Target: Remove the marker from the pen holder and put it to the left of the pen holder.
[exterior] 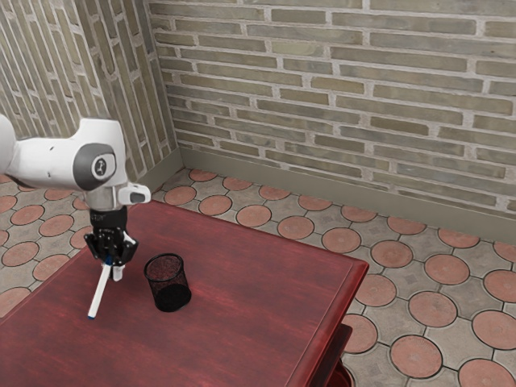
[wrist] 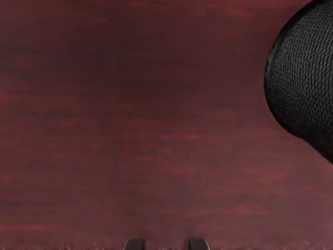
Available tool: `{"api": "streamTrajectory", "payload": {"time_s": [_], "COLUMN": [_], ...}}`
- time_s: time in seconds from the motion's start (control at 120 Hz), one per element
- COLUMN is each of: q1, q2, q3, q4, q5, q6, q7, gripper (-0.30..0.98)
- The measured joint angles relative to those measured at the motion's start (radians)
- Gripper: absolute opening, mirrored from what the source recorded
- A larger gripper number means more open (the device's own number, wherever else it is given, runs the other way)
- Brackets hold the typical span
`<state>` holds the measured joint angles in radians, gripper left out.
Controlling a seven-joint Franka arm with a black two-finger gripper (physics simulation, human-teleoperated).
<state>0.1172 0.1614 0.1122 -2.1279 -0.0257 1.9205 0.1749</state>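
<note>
The pincer (exterior: 110,271) appears closed on the marker (exterior: 98,295), nipping it near its upper blue end. From that grip the marker's long axis slants down and out, toward the exterior camera and a little toward the exterior view's left, so its lower end points away from the pen holder (exterior: 172,297). The holder stands upright just beside the pincer, toward the exterior view's right, and the marker is wholly outside it. Whether the marker's low end touches the tabletop (exterior: 242,298) cannot be told. The next move likely calls for laying that slanted axis flat on this side, then letting go; swinging toward the holder would risk knocking it.
</note>
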Motion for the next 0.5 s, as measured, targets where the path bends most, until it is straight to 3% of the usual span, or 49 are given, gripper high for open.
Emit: {"api": "streamTrajectory", "payload": {"time_s": [0.15,0.3,0.4,0.5], "q1": [0.001,-0.017,-0.007,0.010], "q2": [0.001,-0.114,-0.127,-0.082], "q3": [0.000,-0.001,-0.025,-0.077], "q4": [-0.011,0.021,0.272,0.516], "q5": [-0.004,0.015,0.027,0.028], "q6": [0.002,0.052,0.057,-0.051], "q7": [-0.009,-0.014,-0.011,-0.005], "gripper": [0.33,0.51,0.58,0.62]}}
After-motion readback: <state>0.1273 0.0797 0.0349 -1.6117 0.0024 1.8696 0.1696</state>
